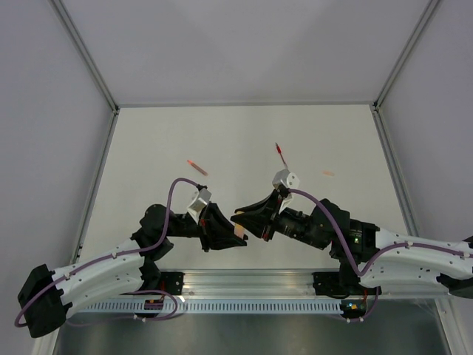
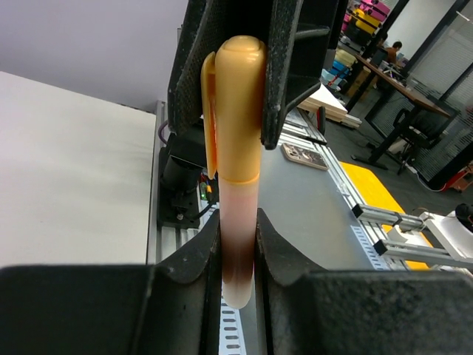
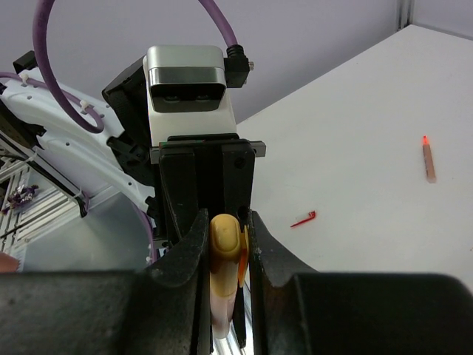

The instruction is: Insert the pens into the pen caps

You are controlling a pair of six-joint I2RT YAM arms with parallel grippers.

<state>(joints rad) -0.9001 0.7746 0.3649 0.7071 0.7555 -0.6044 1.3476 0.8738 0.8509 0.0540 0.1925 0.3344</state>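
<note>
White surface (image 1: 236, 126), grey walls (image 1: 52, 89) on three sides. The action is low centre, by the front edge.

Count: one pen held, one cap on it, three loose pieces on the surface.

Left hand (image 2: 238, 255) is pinching the peach pen (image 2: 238, 222) by its lower barrel. Right hand (image 3: 224, 244) is pinched on the orange cap (image 2: 236, 111), one finger on each side. The cap sits over the pen's top end, with its clip to the left in the left wrist view. Pen and cap hang in the air between the two hands, off the surface.

Loose pieces from overhead:
- red pen (image 1: 281, 153), beyond the hands
- reddish stick (image 1: 196, 167), left of it
- short orange stub (image 1: 328, 174), to the right

All three lie well apart from each other and from the hands.

View differences:
- Only overhead shows all three loose pieces, but the held pen is nearly hidden there.
- Left wrist alone shows the cap-to-barrel seam close up.
- Right wrist shows the cap end-on plus two loose pieces: a small red piece (image 3: 304, 220) with a hooked end and a pale stick (image 3: 428, 159) with a red tip. Can't say for sure which overhead pieces those are.
</note>
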